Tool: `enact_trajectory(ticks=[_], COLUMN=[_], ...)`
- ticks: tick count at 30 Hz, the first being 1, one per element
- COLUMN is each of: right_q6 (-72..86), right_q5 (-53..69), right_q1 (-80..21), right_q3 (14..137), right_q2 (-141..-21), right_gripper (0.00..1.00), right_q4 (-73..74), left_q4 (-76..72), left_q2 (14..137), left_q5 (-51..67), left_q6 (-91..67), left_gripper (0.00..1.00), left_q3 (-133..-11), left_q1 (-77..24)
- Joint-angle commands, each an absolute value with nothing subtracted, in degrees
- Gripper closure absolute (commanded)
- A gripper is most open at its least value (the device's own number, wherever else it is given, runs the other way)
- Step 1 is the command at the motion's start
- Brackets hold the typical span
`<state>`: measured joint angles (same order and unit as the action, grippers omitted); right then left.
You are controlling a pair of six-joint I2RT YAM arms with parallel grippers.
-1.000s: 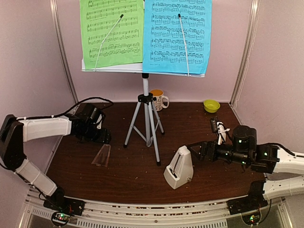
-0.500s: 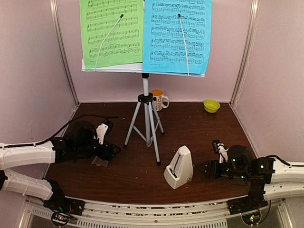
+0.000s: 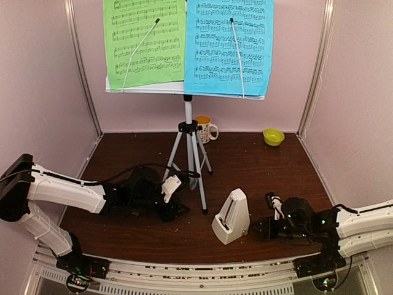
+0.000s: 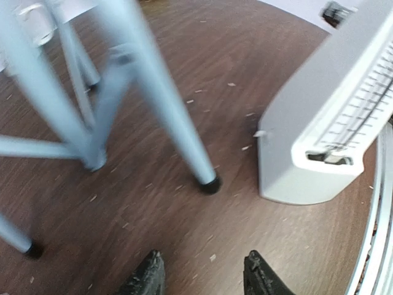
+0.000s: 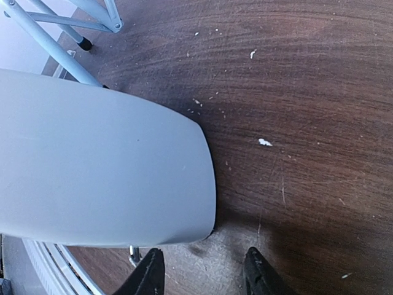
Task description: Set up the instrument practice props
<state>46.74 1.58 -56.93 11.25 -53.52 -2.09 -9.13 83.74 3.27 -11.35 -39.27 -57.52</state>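
Left arm swung right since earlier frame, now stretched low across tabletop; right arm sunk lower. Right claw released, fingers apart, empty, just beside base of white metronome near front edge. Left claw released, bare wood between fingers; tripod foot just ahead, metronome past it. Music stand upright mid-tabletop, carrying green sheet and blue sheet. Mug behind stand, green bowl back right.

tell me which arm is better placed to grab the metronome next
Right, probably. The right fingers, open, sit just beside the white metronome, which fills the left part of the right wrist view. The left fingers are farther off, by a tripod leg.
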Motion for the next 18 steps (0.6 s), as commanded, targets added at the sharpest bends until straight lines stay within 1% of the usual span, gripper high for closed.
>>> enact_trajectory(ticks=[1,11,18], right_q6=[46.5,44.6,40.4], right_q5=[1.5,-2.0,0.0], right_q1=[-57.3,-56.2,-53.8], right_q3=[13.0,16.8,21.8], right_q2=[-56.7,-62.3,-67.6], right_gripper=[0.57,0.60,0.60], right_q4=[-8.0,-10.2,-11.2], left_q4=[-16.3,-19.2,-21.0], left_q2=[89.3,96.6,100.7], left_q5=[6.3,6.7,7.8], left_q6=[-7.5,-6.7,-5.8], left_gripper=[0.56,0.57,0.58], left_q3=[-44.3,-47.3,-49.2], left_q1=[-60.4,-62.7,-63.9])
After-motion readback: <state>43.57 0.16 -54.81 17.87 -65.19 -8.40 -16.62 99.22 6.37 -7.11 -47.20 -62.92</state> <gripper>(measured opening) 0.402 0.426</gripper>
